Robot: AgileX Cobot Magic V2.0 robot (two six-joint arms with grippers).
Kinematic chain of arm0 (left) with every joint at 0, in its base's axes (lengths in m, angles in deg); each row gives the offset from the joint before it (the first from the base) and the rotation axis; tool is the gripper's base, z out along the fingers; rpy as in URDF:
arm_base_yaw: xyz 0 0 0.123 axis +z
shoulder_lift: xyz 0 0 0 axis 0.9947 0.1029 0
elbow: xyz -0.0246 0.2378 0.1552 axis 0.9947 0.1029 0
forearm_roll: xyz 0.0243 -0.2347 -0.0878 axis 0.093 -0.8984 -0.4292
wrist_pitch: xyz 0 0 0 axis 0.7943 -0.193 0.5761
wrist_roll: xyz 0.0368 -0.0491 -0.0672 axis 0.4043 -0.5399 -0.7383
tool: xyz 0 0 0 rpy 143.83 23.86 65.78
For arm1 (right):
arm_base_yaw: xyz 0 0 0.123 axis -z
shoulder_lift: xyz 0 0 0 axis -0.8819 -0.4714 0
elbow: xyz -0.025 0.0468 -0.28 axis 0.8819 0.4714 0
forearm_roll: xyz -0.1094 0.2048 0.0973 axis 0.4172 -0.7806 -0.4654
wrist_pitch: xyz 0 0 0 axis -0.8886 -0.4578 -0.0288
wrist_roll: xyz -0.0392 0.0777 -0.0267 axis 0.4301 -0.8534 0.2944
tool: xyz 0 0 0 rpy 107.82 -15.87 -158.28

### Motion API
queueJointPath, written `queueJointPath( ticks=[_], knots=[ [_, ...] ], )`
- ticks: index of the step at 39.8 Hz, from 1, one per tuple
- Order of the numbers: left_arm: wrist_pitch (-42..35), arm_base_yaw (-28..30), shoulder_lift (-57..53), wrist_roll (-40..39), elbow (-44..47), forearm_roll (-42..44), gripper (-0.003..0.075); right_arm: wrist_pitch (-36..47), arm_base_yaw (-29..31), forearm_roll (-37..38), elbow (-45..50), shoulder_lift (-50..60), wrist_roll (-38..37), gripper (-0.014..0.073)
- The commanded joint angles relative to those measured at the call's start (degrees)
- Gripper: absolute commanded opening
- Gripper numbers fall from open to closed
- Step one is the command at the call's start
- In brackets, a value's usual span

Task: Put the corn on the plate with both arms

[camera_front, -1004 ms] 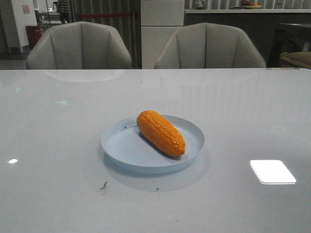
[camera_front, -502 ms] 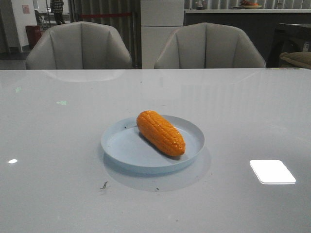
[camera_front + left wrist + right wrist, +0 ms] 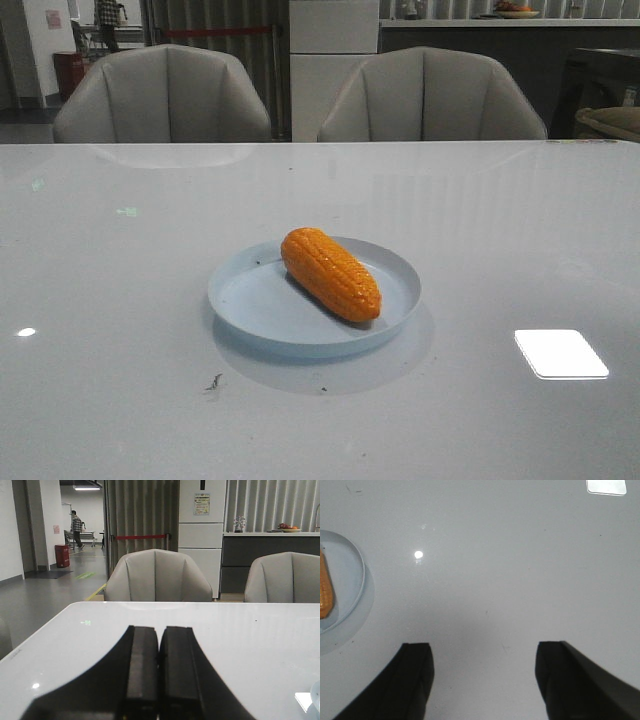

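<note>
The orange corn (image 3: 331,273) lies inside the pale blue plate (image 3: 250,300) at the middle of the white table, its tapered end toward the front right. Neither arm shows in the front view. In the left wrist view my left gripper (image 3: 159,630) is shut and empty, its black fingers pressed together over bare table, pointing at the chairs. In the right wrist view my right gripper (image 3: 482,647) is open and empty above bare table. The plate's rim (image 3: 360,582) and a bit of the corn (image 3: 325,592) show at that view's edge, apart from the fingers.
Two grey chairs (image 3: 165,95) (image 3: 430,95) stand behind the table's far edge. A bright light reflection (image 3: 560,353) lies on the table at the front right. Small dark specks (image 3: 214,381) lie on the table in front of the plate.
</note>
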Motion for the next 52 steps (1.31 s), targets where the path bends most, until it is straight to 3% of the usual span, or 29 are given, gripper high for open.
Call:
queueJointPath(
  ticks=[1,17,22,29,35,39,52],
  knots=[
    [-4.7,0.1,0.1,0.0,0.1,-0.6,0.009,3.4,0.4,-0.3,-1.5,0.6,0.4,0.0543],
    [-4.7,0.1,0.2,0.0,0.1,-0.6,0.009,4.6,-0.1,0.4,-0.3,1.8,0.4,0.0542],
    [-4.7,0.1,0.2,0.0,0.1,-0.6,0.009,4.2,-0.1,0.4,0.2,4.1,0.4,0.0501],
    [-4.7,0.1,0.1,0.0,0.1,-0.6,0.009,5.3,-0.1,0.3,2.4,9.1,0.4,0.0355],
    [-4.7,0.1,0.1,0.0,0.1,-0.6,0.009,8.7,-0.1,0.2,7.8,15.5,0.4,0.0137],
    [-4.7,0.1,0.2,0.0,0.1,-0.6,0.009,13.3,-0.1,0.2,12.8,19.9,0.4,0.0019],
    [-4.7,0.1,0.2,0.0,0.1,-0.6,0.009,41.0,-0.1,0.3,33.5,39.9,0.4,0.0027]
  ],
)
